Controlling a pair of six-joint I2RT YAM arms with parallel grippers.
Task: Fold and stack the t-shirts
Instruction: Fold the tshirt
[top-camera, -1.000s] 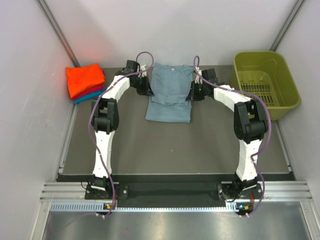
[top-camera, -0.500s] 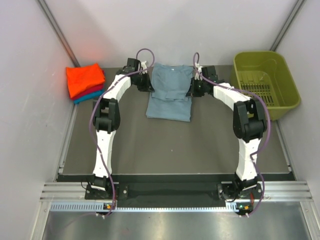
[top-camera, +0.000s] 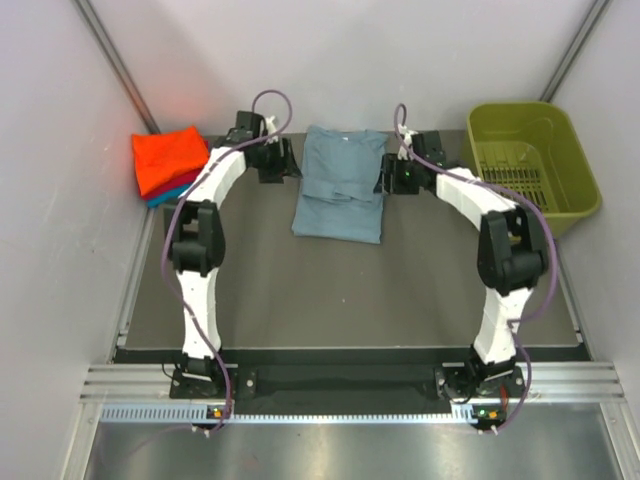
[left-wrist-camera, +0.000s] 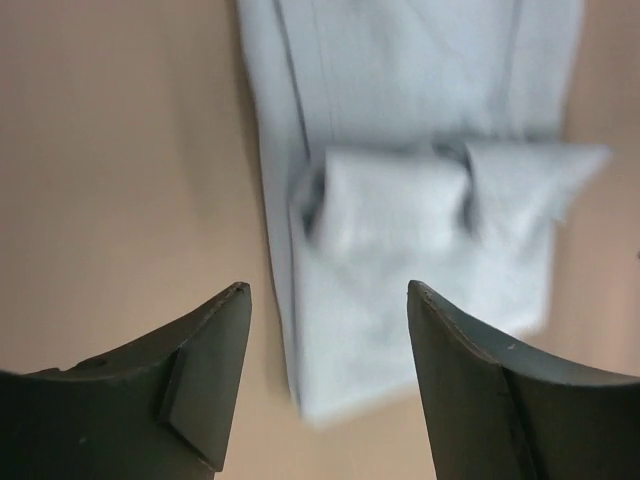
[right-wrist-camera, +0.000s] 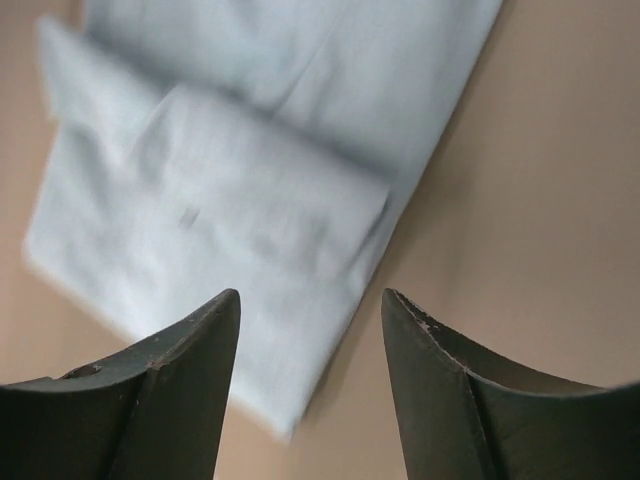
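grey-blue t-shirt lies released, with left fingers and right fingers now parted and pulled aside.

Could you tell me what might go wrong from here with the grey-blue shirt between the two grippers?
1. The left gripper and right gripper hang open close beside the grey-blue shirt; a finger could snag an edge and drag the fold askew.
2. The folded-up hem looks loose, so it may spring open on the next fold.
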